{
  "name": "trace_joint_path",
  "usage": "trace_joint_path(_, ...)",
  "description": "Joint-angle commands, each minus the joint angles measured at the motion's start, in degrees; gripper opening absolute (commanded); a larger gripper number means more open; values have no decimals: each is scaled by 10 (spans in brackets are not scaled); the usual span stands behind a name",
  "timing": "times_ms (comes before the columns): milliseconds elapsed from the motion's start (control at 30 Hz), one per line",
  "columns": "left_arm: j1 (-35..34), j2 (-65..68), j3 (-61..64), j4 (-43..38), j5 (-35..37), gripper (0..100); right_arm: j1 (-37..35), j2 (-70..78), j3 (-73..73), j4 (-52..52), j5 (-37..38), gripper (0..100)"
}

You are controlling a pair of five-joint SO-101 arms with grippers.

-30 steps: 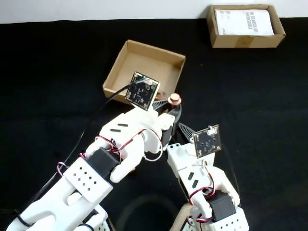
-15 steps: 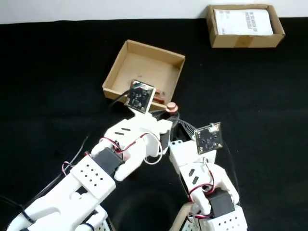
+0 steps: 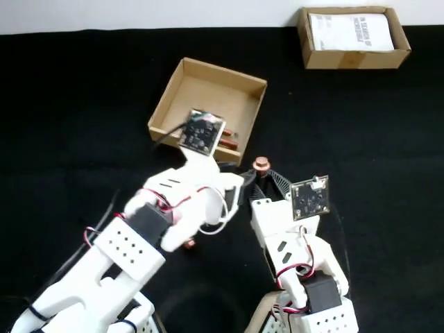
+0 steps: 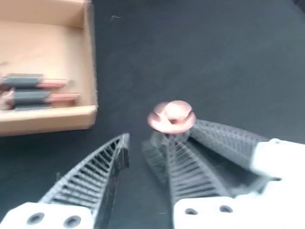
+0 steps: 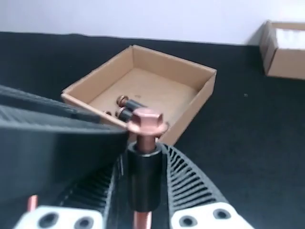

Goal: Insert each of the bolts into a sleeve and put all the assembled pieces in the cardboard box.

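Bolt (image 5: 147, 121) and sleeve (image 5: 143, 179) stand joined and upright in the right gripper (image 5: 143, 155), whose fingers are clenched on the sleeve's black barrel. Held this way, head up and shank poking out below, the pair should not slide apart, which I judge suits a carry to the box (image 3: 201, 90). It hangs over the table (image 3: 83, 104) just right of the box's near corner, outside the rim and not yet above the opening.

Left gripper (image 4: 137, 143) sits just left of the held piece, fingers released and nothing between them. My guess is that it stands clear so the other arm can make the drop. Two finished pieces (image 4: 28, 97) lie side by side against the box's near wall, so the new one will likely go beside them.

The bolt is copper-coloured, with a hexagonal head on a round flange wider than the sleeve. The sleeve is a plain dark tube, shorter than the shank. Near the left arm a small copper item (image 3: 189, 243) lies on the table, probably another bolt awaiting a sleeve.
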Motion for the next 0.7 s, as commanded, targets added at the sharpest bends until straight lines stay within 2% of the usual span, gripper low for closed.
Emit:
trace_joint_path(0,-7,0,-93,134,-3,220,16,0,-13,-22,-1,7)
trace_joint_path(167,-11,0,-211,267,-4,204,29,0,-15,-22,-4,7)
trace_joint_path(233,-12,0,-244,305,-4,152,49,1,-16,-22,-4,7)
trace_joint_path(333,-12,0,-279,352,-4,18,88,2,-39,-22,-4,7)
trace_joint_path(400,-23,-1,-288,380,-4,20,104,5,-69,-22,-1,7)
trace_joint_path(567,-131,-41,-265,387,-4,9,106,143,-198,-22,-1,7)
trace_joint_path(667,-221,-72,-240,337,-11,9,105,289,-313,-22,-1,7)
